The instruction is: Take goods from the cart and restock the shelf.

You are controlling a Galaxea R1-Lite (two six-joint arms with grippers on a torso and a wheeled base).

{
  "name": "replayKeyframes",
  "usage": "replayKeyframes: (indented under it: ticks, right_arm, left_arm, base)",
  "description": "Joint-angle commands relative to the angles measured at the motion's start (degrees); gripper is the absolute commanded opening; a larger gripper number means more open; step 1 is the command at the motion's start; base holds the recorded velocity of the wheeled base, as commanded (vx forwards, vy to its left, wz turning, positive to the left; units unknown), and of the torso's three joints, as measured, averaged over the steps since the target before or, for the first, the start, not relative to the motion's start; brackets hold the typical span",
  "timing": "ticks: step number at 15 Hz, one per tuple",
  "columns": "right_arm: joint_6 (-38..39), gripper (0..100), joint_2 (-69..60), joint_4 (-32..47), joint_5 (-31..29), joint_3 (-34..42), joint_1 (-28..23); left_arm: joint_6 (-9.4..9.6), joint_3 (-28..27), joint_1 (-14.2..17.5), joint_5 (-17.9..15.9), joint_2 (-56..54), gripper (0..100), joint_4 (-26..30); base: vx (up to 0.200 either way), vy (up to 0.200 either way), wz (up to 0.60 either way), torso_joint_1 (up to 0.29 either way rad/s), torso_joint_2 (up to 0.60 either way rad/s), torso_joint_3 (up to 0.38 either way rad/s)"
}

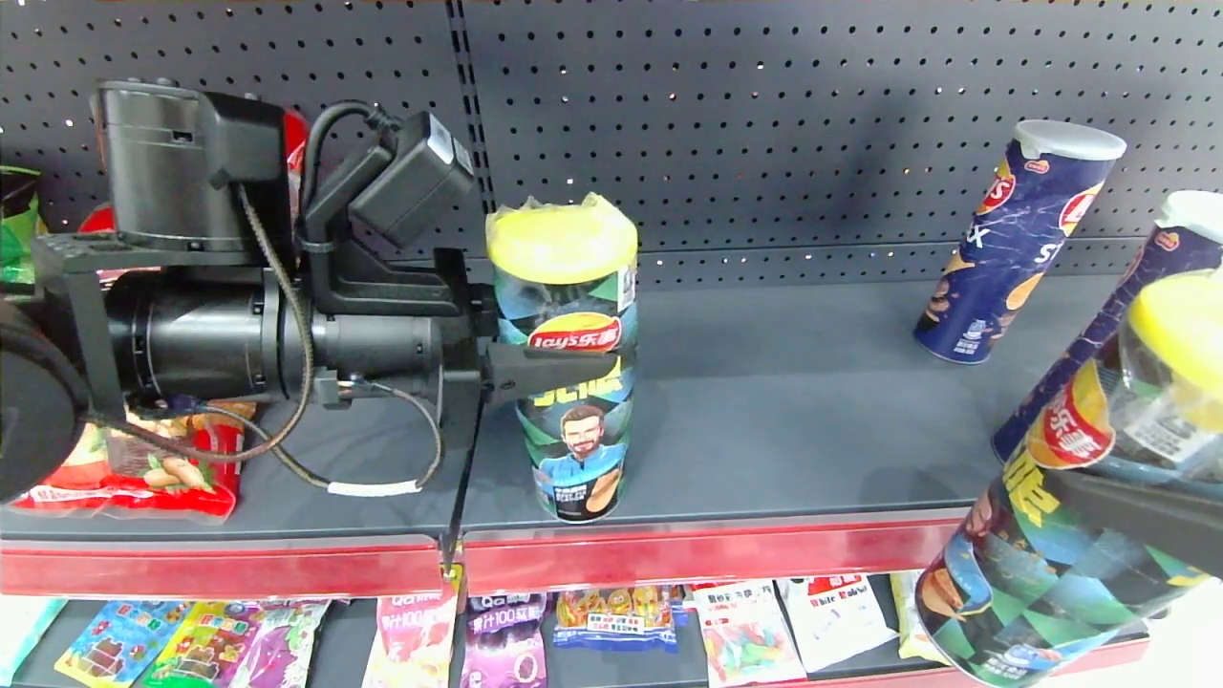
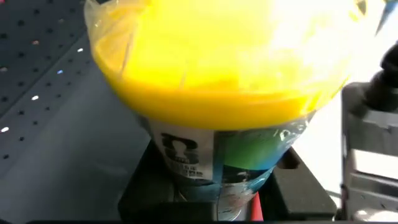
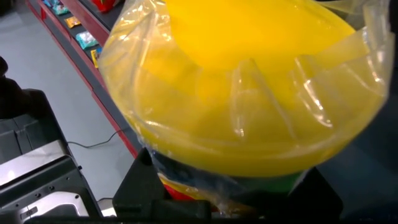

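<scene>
Where the head view looks onto the grey shelf (image 1: 783, 420), the left gripper (image 1: 573, 368) comes in from 9 o'clock and pinches a yellow-lidded can (image 1: 578, 449) at mid-height, one dark finger (image 1: 545, 368) laid across the label. Can upright, its base close to the red front lip (image 1: 726, 554) of the shelf; whether it bears on the board I cannot tell. In the left wrist view the same can (image 2: 224, 155) sits between the gripper (image 2: 217, 202), fingers pressed to either side, wrinkled clear wrap over the lid. At 4 o'clock of the head view, the right gripper (image 1: 1127, 502) clamps a second yellow-lidded can (image 1: 1032, 573), tilted with its lid toward 1 o'clock and its body out in front of the red lip. The right wrist view has that can (image 3: 249, 93) seen lid-on, gripper (image 3: 230, 199) closed on its sides. Toward 2 o'clock on the shelf, a blue can (image 1: 1013, 239) with a white lid, leaning. Another dark blue can (image 1: 1099, 354) partly hidden behind the right-held one. At 9 o'clock, a red snack bag (image 1: 134, 478) lying under the left arm. Perforated back panel (image 1: 764, 124) at 12 o'clock. Candy bags (image 1: 611, 621) on the lower tier at 6 o'clock.
</scene>
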Motion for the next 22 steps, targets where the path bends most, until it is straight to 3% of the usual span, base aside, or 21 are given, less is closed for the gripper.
replayKeyframes:
  ticks: [1,8,13,14,19,22]
  right_arm:
    - [0.0,0,-0.1,0.0,0.0,0.0,0.0]
    - [0.0,0,1.8,0.0,0.0,-1.4,0.0]
    - [0.0,0,8.4,-0.1,0.3,-7.8,0.0]
    - [0.1,0,10.8,-0.1,0.3,-9.9,0.1]
    - [0.2,0,20.0,-7.5,0.3,-14.8,0.1]
    - [0.3,0,24.5,-7.8,0.4,-19.5,0.2]
  left_arm:
    - [0.03,0.9,0.0,-1.1,-1.5,0,-0.1]
    - [-0.23,3.1,0.4,-2.9,-0.8,0,-0.1]
    - [-0.14,4.7,1.1,-4.6,-0.5,0,-0.4]
    - [-0.05,4.4,1.7,-4.7,-0.2,100,-0.5]
    - [-0.23,4.8,3.6,-4.7,-1.2,100,-0.4]
    - [-0.23,7.6,5.0,-4.7,-3.5,100,-0.4]
  base:
    - [0.000,0.000,0.00,0.000,0.00,0.000]
    - [0.000,0.000,0.00,0.000,0.00,0.000]
    - [0.000,0.000,0.00,0.000,0.00,0.000]
    - [0.000,0.000,0.00,0.000,0.00,0.000]
    - [0.000,0.000,0.00,0.000,0.00,0.000]
    - [0.000,0.000,0.00,0.000,0.00,0.000]
